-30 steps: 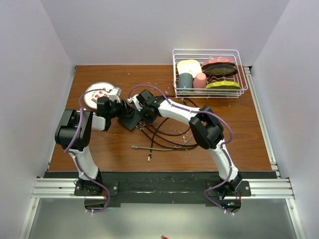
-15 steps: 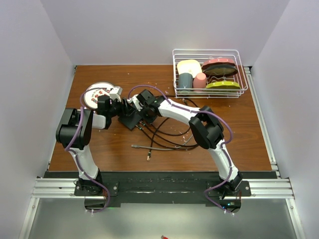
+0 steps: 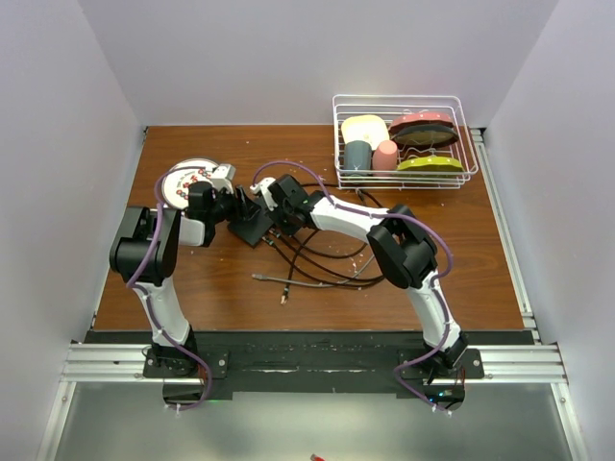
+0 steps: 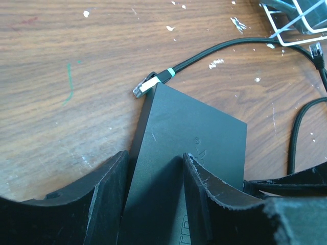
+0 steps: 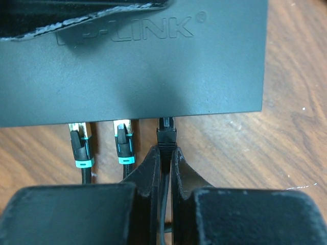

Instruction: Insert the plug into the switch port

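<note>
We see the plug [image 5: 166, 133] at a port on the switch [image 5: 133, 61], beside two seated cables [image 5: 122, 145];
the right gripper [image 5: 164, 155] pinches the plug; the left gripper [image 4: 153, 158] clamps the switch, left of the bench's [image 4: 76, 61] middle, near a white plate [image 3: 184, 182].

The brown wooden table [image 3: 461, 250] is laden with a round white plate [image 3: 183, 182], matte-black switch box [image 3: 252, 229], black cables [image 3: 317, 259] and white wire rack [image 3: 404, 97].

Your left arm: folded, forearm reaching right | left gripper [image 4: 155, 163]: part-spread, clamping the switch [image 4: 189, 127] | your right arm: stretched left | right gripper [image 5: 163, 158]: pinched on the plug [image 5: 166, 133]
</note>
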You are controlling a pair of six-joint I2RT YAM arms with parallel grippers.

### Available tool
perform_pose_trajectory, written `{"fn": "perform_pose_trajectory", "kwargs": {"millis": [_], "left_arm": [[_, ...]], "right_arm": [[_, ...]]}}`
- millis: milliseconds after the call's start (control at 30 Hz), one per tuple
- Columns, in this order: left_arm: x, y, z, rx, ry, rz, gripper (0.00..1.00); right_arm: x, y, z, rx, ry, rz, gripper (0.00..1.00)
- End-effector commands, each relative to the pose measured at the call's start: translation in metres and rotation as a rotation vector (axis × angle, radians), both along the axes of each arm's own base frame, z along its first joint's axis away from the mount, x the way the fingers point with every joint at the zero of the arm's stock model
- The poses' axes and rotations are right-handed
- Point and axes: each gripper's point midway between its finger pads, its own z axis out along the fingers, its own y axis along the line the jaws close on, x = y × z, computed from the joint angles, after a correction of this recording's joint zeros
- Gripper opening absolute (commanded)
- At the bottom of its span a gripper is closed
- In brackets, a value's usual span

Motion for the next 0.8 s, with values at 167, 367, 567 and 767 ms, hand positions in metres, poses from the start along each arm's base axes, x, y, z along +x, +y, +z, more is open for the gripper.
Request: {"fn": "perform_pose_trajectory", "kwargs": {"millis": [167,367,567,767], "left_arm": [[-0.105,-0.081,-0.032,-0.152,0.324,-0.371,0.0],[-0.094,-0.074,-0.026,-0.101,0.299,-0.322,0.0],[-0.068,-0.058,-0.004,-0.041,0.23,-0.228,0.21],[-0.047,-0.046,0.013,0.012,0.182,-0.146,0.61]], "right_arm": [[0.051,0.104,0.169,0.626,-0.421,0.057,0.0],[0.035,0.09,0.153,0.575,-0.37,0.066,0.0],[0.012,0.078,0.138,0.54,-0.306,0.069,0.01],[-0.006,0.071,0.121,0.494,-0.249,0.072,0.11]]}}
